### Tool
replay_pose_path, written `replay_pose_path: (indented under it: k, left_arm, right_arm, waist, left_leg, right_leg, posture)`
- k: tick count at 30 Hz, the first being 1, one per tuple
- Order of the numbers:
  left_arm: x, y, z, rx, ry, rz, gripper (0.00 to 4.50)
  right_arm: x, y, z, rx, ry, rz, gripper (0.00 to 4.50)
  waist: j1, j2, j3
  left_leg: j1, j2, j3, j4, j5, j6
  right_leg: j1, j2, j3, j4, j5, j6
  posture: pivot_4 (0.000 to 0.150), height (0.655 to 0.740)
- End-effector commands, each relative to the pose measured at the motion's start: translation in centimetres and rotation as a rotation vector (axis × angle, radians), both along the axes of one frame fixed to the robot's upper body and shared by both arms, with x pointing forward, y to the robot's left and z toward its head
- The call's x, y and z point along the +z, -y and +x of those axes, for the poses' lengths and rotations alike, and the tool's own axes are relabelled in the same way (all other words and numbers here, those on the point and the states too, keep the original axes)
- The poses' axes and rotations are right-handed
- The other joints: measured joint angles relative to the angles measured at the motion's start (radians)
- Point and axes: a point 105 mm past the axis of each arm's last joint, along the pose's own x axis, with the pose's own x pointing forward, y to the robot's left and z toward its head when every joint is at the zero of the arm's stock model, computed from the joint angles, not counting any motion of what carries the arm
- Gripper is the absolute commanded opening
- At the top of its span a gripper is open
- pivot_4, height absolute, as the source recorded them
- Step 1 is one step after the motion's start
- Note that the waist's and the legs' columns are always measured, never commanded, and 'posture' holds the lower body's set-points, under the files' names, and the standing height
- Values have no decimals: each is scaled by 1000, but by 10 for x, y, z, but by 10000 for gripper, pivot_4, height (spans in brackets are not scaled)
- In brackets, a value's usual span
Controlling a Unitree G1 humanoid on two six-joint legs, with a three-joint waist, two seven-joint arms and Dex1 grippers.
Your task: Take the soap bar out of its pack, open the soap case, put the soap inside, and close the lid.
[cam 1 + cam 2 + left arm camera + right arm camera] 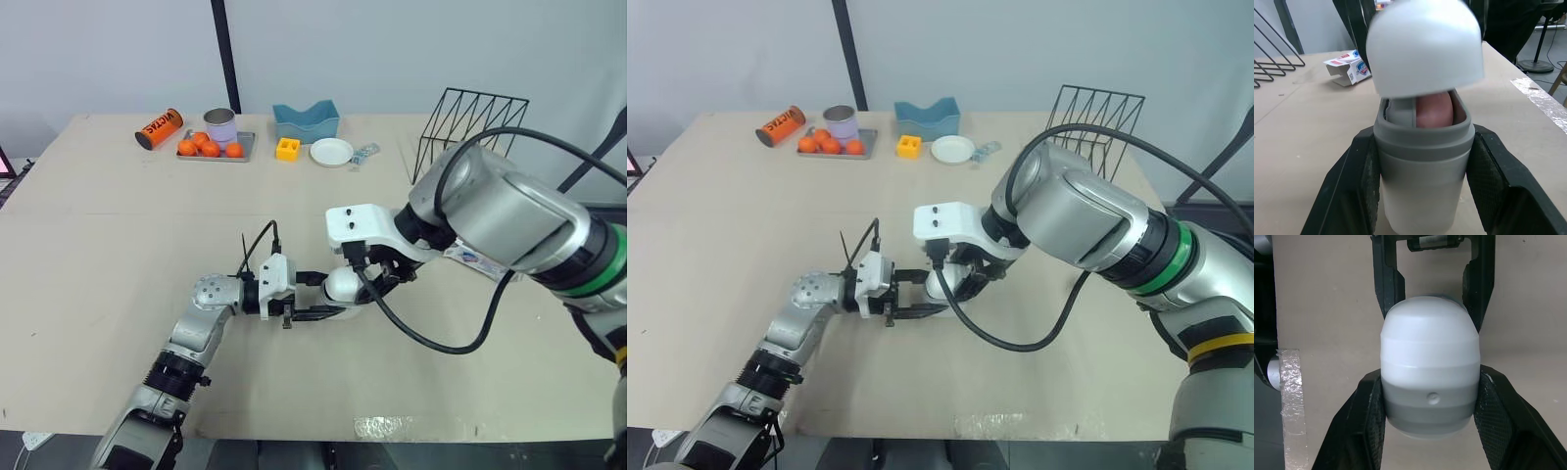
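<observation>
Ok, status. Left claw [323, 296] is clamped on the body of the soap case [1422, 196], fingers on both flanks. It's mid-bench, toward the near edge. The pink soap [1434, 108] is inside, its top showing above the grey collar [1422, 142].

The case is held upright with its long axis vertical, across the left claw's fingers and open end facing up. The white lid [1425, 46] sits over that end but is cocked, not seated, and the gap shows the soap.

Right claw [1430, 377] comes down from above, roughly square to the left one. Its fingers are closed against the sides at the lid end, which reads as gripping the lid. The opened pack [1349, 71] lies further right on the bench [118, 225], apart from both claws.

Judgement: only the closing is left. The lid has to be squared to the collar, then travel downward along the case axis. The right claw is the one on it; the left just braces. Risk: pushing while the lid is cocked jams the rim.
</observation>
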Motion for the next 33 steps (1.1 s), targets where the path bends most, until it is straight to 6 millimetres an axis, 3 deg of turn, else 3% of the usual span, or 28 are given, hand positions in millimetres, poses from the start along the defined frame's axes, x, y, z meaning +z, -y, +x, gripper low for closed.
replay_pose_path:
  k: [1, 33]
  left_arm:
    - [7, 4, 0, -4, 47, -23, 19148]
    - [13, 11, 5, 15, 64, -45, 19148]
  right_arm:
    - [3, -1, 1, 11, 27, 3, 19598]
    - [-22, 3, 5, -50, 21, -46, 19598]
  waist:
    - [0, 0, 0]
    - [0, 0, 0]
  left_leg:
    - [0, 0, 0, 0, 0, 0]
    - [1, 0, 0, 0, 0, 0]
  right_leg:
    - [0, 0, 0, 0, 0, 0]
    - [1, 0, 0, 0, 0, 0]
  posture:
    - [1500, 7400]
    - [1500, 7400]
